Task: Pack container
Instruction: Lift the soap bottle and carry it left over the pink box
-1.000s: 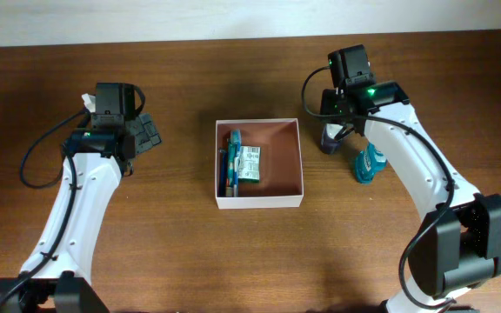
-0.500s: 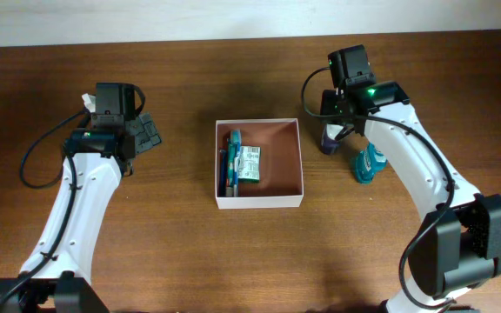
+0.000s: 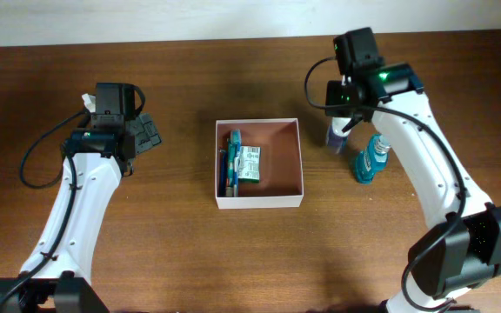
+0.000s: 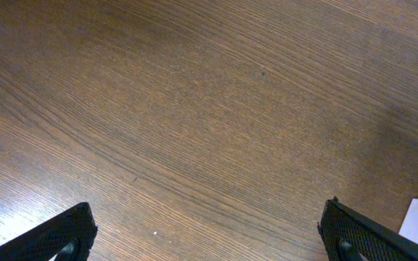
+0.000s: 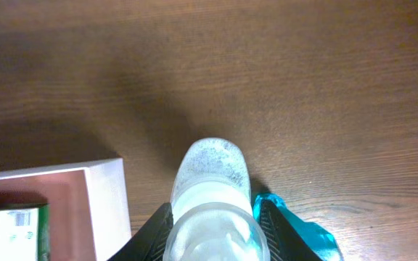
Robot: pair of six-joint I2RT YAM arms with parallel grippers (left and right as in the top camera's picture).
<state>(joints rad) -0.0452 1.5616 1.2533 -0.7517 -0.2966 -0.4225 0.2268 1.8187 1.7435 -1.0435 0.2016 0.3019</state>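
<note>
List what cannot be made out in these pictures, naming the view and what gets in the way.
- Overhead: the right gripper has its fingers under its own wrist, so its hold on the pale bottle is hidden.
- Overhead: print on the green-and-white packet in the container is too small to read.
- Left wrist: the frame edge cuts the container to one white corner.
- Right wrist: the teal bottle is mostly behind a finger.

Container (image 3: 283, 165): square shallow box, thin white walls, reddish-brown inside
Pose: flat on the desk (image 3: 172, 252), open side up
Place: middle of the desk
Fill: small items (image 3: 240, 163) along its left side, right side bare
</note>
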